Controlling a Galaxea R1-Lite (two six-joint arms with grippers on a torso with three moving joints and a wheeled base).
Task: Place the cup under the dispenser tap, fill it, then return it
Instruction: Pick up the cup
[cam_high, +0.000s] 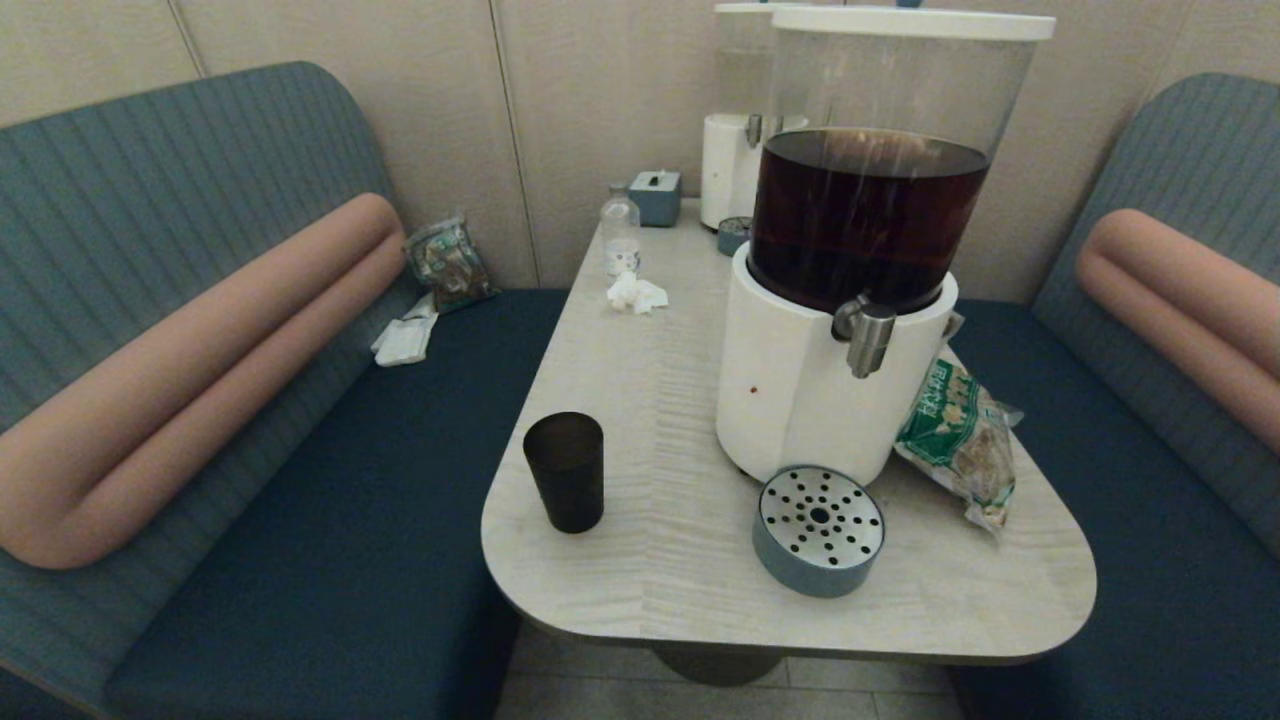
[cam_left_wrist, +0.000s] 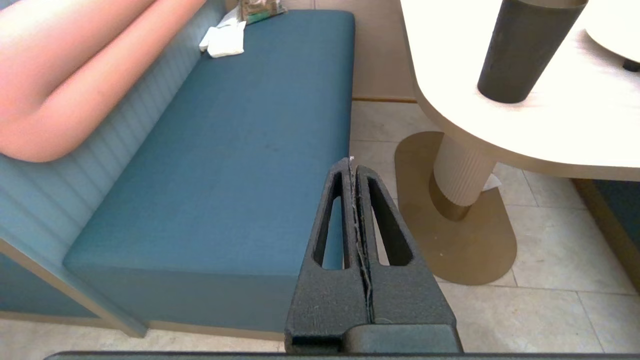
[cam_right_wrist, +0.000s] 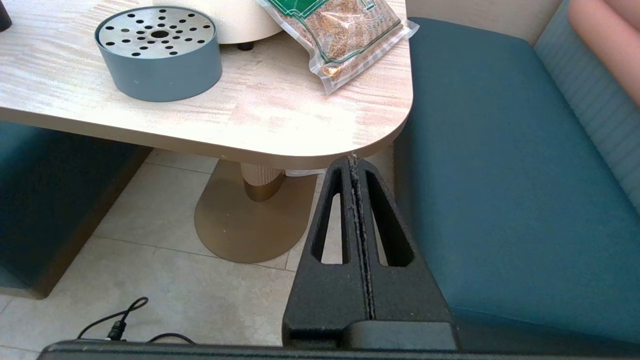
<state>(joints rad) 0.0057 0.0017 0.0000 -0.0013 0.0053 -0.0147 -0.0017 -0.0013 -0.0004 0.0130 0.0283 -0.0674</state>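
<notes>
The dark tapered cup (cam_high: 565, 470) stands upright near the table's front left edge; the left wrist view shows the cup (cam_left_wrist: 525, 47) from the side and slightly above. The brushed-steel dispenser tap (cam_high: 868, 335) juts from the big white-based dispenser (cam_high: 800, 390), whose clear tank holds dark brown liquid. Under and in front of the tap sits a round blue-grey drip tray (cam_high: 818, 530) with a perforated steel top, also seen as the drip tray (cam_right_wrist: 159, 50). My left gripper (cam_left_wrist: 351, 167) hangs shut and empty below the table, beside the left bench. My right gripper (cam_right_wrist: 354, 162) hangs shut and empty under the table's front right corner. Neither arm shows in the head view.
A green snack bag (cam_high: 960, 435) lies right of the dispenser. A small clear bottle (cam_high: 620, 232), crumpled tissue (cam_high: 636, 293), a tissue box (cam_high: 655, 197) and a smaller dispenser (cam_high: 735, 130) stand at the back. Blue benches (cam_high: 330, 520) flank the table (cam_high: 660, 560), which rests on a pedestal (cam_left_wrist: 460, 175).
</notes>
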